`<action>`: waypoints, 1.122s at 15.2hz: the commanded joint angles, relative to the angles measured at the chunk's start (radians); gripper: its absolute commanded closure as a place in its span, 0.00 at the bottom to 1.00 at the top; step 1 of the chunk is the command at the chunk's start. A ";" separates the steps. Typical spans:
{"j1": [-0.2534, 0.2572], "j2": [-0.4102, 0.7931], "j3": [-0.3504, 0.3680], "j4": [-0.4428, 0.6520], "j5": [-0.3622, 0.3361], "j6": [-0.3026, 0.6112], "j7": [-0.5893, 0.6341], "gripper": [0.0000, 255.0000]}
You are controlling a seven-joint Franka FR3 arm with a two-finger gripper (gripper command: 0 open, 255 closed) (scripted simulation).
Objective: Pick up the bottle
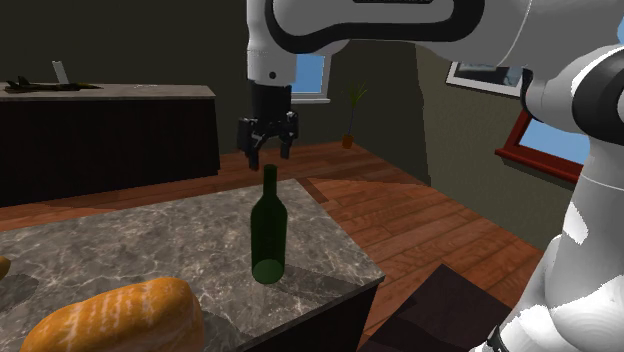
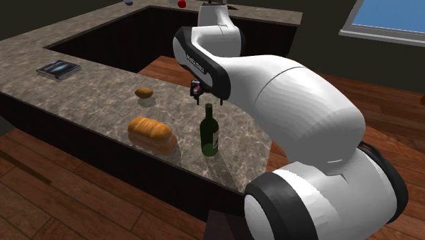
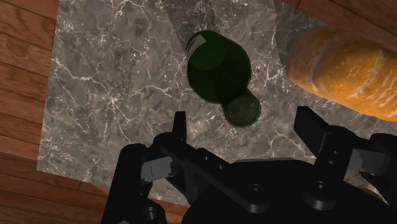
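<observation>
A dark green bottle [image 1: 267, 228] stands upright on the grey marble counter [image 1: 130, 240], near its corner. My black gripper [image 1: 271, 157] hangs straight above the bottle's mouth, open, its tips a little higher than the top and touching nothing. Seen from the hand, the bottle [image 3: 218, 65] lies below, its round mouth roughly midway between the two spread fingers [image 3: 180, 125]. From the second exterior view, the bottle [image 2: 210, 133] stands under the gripper [image 2: 197, 89], which the white arm partly covers.
A large golden bread loaf [image 1: 110, 315] lies on the counter beside the bottle, also seen as the loaf [image 2: 152, 133] and the loaf [image 3: 347, 67]. A small bun [image 2: 144, 92] and a book [image 2: 58, 69] lie further along. Wooden floor [image 1: 420, 215] drops off past the counter edge.
</observation>
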 commanded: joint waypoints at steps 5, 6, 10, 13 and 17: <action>0.000 0.003 0.000 -0.069 -0.001 0.072 0.000 0.00; -0.001 0.002 0.000 -0.084 0.000 0.086 0.000 0.00; -0.001 0.000 0.000 -0.097 0.001 0.097 -0.001 1.00; -0.001 0.000 0.000 -0.095 0.000 0.096 -0.001 1.00; -0.001 0.001 0.000 -0.095 0.000 0.096 0.000 1.00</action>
